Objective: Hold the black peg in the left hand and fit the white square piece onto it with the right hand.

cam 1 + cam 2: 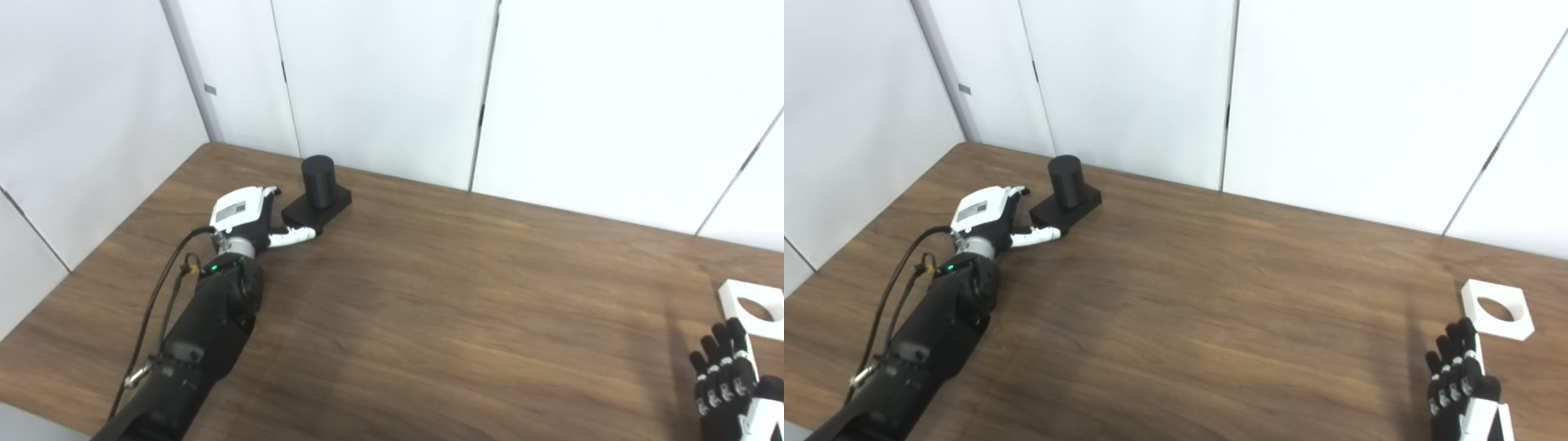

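left eye view shows you the left hand (248, 214) open beside the black peg (318, 193) at the table's (429, 294) far left, right hand (1461, 383) open, near the white square piece (1497, 309)

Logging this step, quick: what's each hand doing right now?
Left hand: open, fingers around the black peg base, not gripping.
Right hand: open, empty, just short of the white square piece.

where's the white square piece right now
The white square piece lies flat on the table at the far right of both views, just beyond the right hand's fingertips and far from the black peg.
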You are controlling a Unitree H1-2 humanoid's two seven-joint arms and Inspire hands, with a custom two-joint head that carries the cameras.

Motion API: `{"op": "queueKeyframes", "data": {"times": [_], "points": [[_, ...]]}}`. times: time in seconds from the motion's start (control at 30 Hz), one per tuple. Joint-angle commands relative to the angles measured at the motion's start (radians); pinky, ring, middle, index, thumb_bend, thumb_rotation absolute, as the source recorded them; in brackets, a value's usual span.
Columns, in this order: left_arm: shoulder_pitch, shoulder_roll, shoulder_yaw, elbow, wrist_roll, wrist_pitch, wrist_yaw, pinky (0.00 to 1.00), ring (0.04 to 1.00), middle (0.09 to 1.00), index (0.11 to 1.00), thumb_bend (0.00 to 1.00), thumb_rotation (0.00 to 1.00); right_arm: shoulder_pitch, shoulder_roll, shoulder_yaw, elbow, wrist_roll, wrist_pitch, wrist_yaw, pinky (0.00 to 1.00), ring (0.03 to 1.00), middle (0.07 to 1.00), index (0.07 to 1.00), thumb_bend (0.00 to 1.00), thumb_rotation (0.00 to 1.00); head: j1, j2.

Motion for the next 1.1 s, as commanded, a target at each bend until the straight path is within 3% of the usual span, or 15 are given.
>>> {"op": "queueKeyframes", "data": {"times": [0.0, 0.57, 0.77, 1.07], "points": [[-0.065, 0.043, -0.001, -0.009, 0.0, 0.0, 0.007, 0.94, 0.977, 0.952, 0.905, 0.92, 0.73, 0.101, -0.006, 0.001, -0.013, -0.002, -0.032, 0.007, 0.99, 1.0, 0.995, 0.994, 0.8, 1.0, 0.0, 0.003], [-0.128, 0.037, -0.017, 0.102, -0.116, -0.025, 0.033, 0.94, 0.975, 0.943, 0.85, 0.91, 0.61, 0.104, -0.002, -0.003, -0.009, 0.005, -0.041, 0.006, 0.98, 1.0, 0.977, 0.975, 0.8, 1.0, -0.012, 0.001], [-0.149, 0.048, -0.052, 0.14, -0.122, -0.037, 0.032, 0.92, 0.967, 0.942, 0.847, 0.94, 0.65, 0.105, -0.003, -0.002, -0.01, -0.005, -0.039, 0.004, 0.97, 1.0, 0.98, 0.98, 0.81, 1.0, -0.015, 0.0], [-0.177, 0.044, -0.089, 0.179, -0.116, -0.029, 0.052, 0.93, 0.971, 0.94, 0.841, 0.89, 0.62, 0.105, -0.001, -0.002, -0.008, 0.013, -0.043, 0.012, 0.99, 1.0, 0.98, 0.973, 0.77, 1.0, -0.025, -0.003]]}}
